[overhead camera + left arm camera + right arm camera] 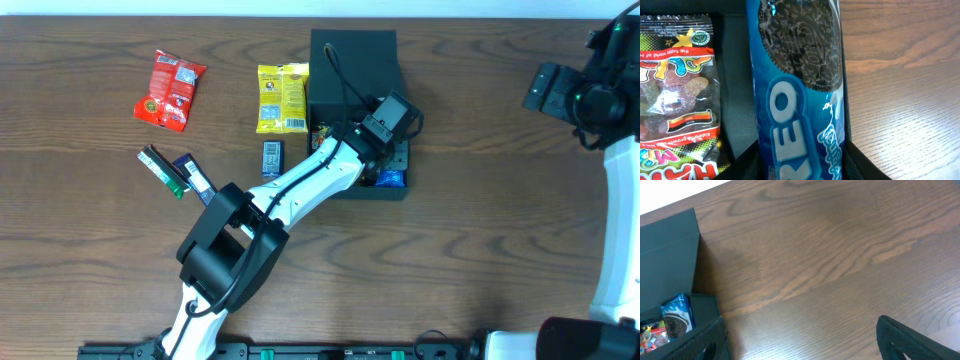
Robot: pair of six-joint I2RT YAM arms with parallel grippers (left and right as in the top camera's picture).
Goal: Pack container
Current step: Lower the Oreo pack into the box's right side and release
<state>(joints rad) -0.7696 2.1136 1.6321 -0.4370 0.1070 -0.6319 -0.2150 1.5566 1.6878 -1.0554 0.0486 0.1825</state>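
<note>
The container (352,60) is a dark box at the table's upper middle, its lid standing open at the back. It also shows in the right wrist view (670,255). My left gripper (385,165) reaches into its right part. In the left wrist view the fingers (802,170) flank a blue Oreo packet (800,100) and press on both its sides. The packet lies along the box's right wall. A gummy sweets packet (675,95) lies beside it on the box floor (735,90). My right gripper (800,345) is open and empty above bare table, right of the box.
On the table left of the box lie a red packet (170,90), a yellow packet (281,97), a small blue packet (272,158), a green-and-black bar (163,170) and a dark blue packet (196,176). The right arm (590,90) is at the far right.
</note>
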